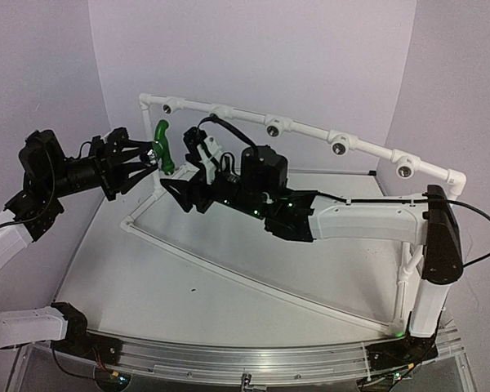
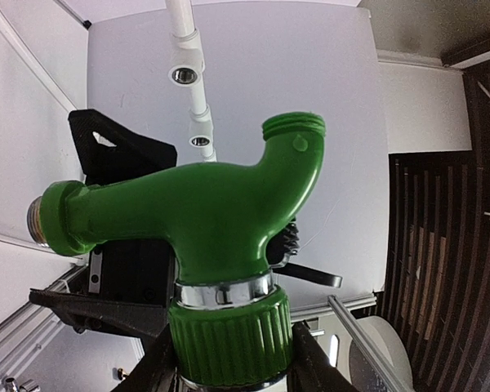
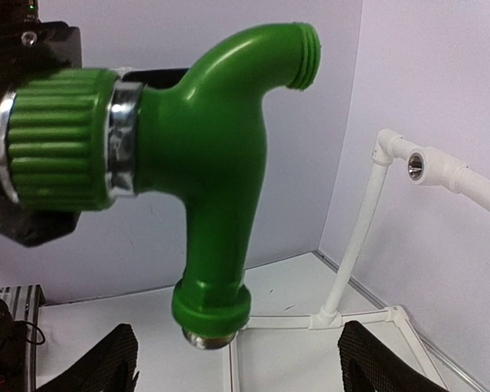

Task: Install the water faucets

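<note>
One green water faucet (image 1: 163,147) hangs in the air at the left end of the white pipe rail. My left gripper (image 1: 149,154) is shut on its ribbed green knob (image 2: 227,339), with a black finger (image 2: 157,369) on each side. The faucet's body (image 3: 220,163) points down and ends in a silver threaded tip (image 3: 206,337). My right gripper (image 1: 178,173) is open, and its textured fingertips (image 3: 112,363) stand wide apart just below that tip, not touching it.
The white pipe rail (image 1: 310,131) runs along the back with several tee fittings with dark round sockets (image 1: 273,129). A corner post and elbow fitting (image 3: 412,166) stand close behind the faucet. A white pipe frame (image 1: 229,273) lies on the table.
</note>
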Tool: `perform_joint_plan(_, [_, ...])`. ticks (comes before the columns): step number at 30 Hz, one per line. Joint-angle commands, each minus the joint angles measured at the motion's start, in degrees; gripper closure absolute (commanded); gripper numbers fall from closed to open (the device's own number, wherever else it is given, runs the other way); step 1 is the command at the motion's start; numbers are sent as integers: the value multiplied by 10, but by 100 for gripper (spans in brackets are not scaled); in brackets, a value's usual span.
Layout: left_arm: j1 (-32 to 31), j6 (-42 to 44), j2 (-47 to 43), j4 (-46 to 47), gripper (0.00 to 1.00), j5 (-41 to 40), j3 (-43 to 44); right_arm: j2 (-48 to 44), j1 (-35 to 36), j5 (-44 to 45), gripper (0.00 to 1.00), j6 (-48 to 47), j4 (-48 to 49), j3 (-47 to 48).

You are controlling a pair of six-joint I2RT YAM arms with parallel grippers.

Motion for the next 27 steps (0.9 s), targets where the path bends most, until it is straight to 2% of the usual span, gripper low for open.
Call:
perform_joint_plan(1, [-4, -23, -3, 52, 100, 21, -21, 20, 3, 14, 21, -7, 37, 40])
perform_joint_plan(4, [-5, -26, -4, 55, 100, 22, -28, 29, 2, 10, 25, -7, 41, 48])
perform_joint_plan(7, [-6, -26, -1, 59, 100, 23, -30, 33, 2, 3, 36, -11, 43, 52])
perform_joint_plan(15, [-6, -24, 3, 69, 100, 22, -33, 31, 2, -15, 66, -20, 43, 42])
perform_joint_plan(19, [-6, -8, -3, 56, 100, 12, -32, 26, 2, -23, 89, -22, 43, 36])
perform_joint_plan(21, [-6, 25, -9, -5, 87, 3, -21, 19, 3, -21, 100, -27, 41, 29])
perform_joint_plan(22, [-6, 61, -13, -46, 70, -8, -5, 11, 3, -15, 100, -30, 38, 24])
perform_joint_plan(23, [-6, 97, -15, -126, 57, -20, 16, 1, 3, -10, 100, -34, 32, 14])
perform_joint_plan(27, [-6, 213, -16, -286, 19, -56, 99, -59, 2, 2, 100, -72, -21, -35])
